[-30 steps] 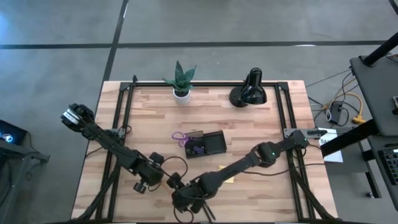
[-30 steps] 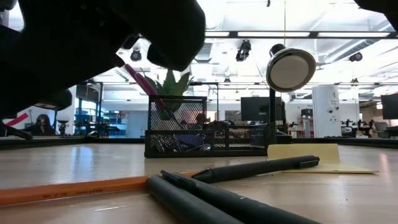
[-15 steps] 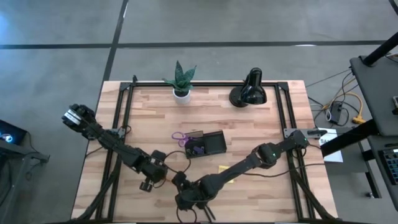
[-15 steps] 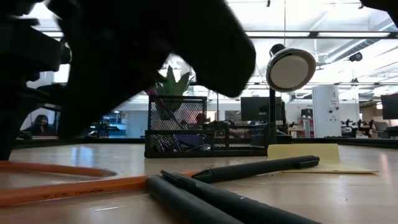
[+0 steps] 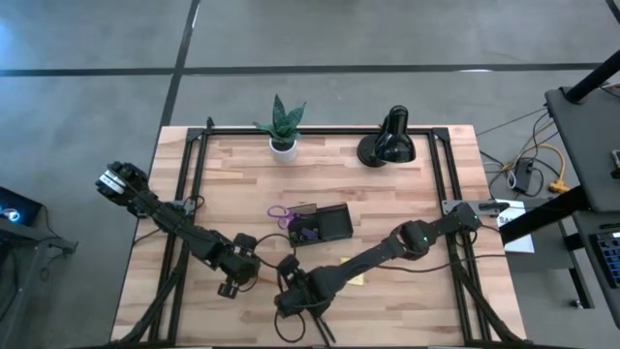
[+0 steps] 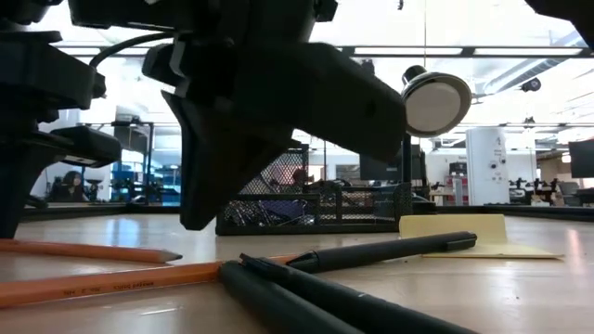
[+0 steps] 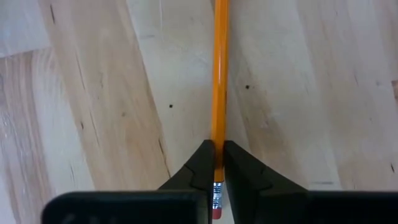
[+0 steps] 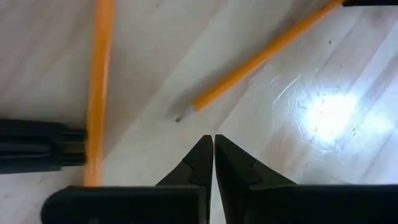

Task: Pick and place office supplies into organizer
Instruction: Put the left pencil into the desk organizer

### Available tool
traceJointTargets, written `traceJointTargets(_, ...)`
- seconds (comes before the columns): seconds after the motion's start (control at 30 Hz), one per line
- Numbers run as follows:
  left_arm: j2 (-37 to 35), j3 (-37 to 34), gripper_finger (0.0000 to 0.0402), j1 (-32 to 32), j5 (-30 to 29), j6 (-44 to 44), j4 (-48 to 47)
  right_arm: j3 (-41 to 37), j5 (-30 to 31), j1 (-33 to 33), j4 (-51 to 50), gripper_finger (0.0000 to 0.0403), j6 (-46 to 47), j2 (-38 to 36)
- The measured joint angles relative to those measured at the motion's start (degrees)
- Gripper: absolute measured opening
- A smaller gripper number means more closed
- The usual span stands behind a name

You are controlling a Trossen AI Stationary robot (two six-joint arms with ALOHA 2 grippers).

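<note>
Wooden tabletop: my left gripper (image 7: 217,163) is clamped near the orange pencil's (image 7: 218,74) eraser, shaft running straight ahead. My right gripper (image 8: 213,155) is clenched on nothing; the organizer (image 5: 321,225) lies beyond both.

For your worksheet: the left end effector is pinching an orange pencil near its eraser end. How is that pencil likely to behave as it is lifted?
The orange pencil looks straight and thin, so probably stiff and light. The left end effector grips it near the eraser, so the long free end may droop or swing. If dropped on the table, it would likely roll.
</note>
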Motion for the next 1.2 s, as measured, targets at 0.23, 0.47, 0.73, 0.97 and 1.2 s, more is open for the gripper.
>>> traceJointTargets(0.23, 0.0, 0.0, 0.0013, 1.0, 0.7, -1.4, 0.4, 0.0, -2.9, -0.1, 0.3, 0.0008, -0.6, 0.0)
traceJointTargets(0.47, 0.0, 0.0, 0.0014, 1.9, 0.6, -1.4, 0.6, -0.1, -4.8, -0.4, 3.6, 0.0008, -3.7, 0.0)
traceJointTargets(0.73, -0.1, 0.2, 0.0015, 1.9, -0.3, -1.3, 0.6, -1.5, -5.3, -1.7, 2.5, 0.0008, -1.3, 0.1)
traceJointTargets(0.97, -0.2, 0.3, 0.0015, 1.9, -0.7, -0.8, 0.3, -1.6, -5.2, -2.0, 2.3, 0.0008, -0.7, 0.1)
traceJointTargets(1.2, -0.3, 0.4, 0.0015, 1.9, -0.3, -0.7, -1.0, -1.6, -3.2, -2.0, 0.8, 0.0009, 2.1, -0.9)
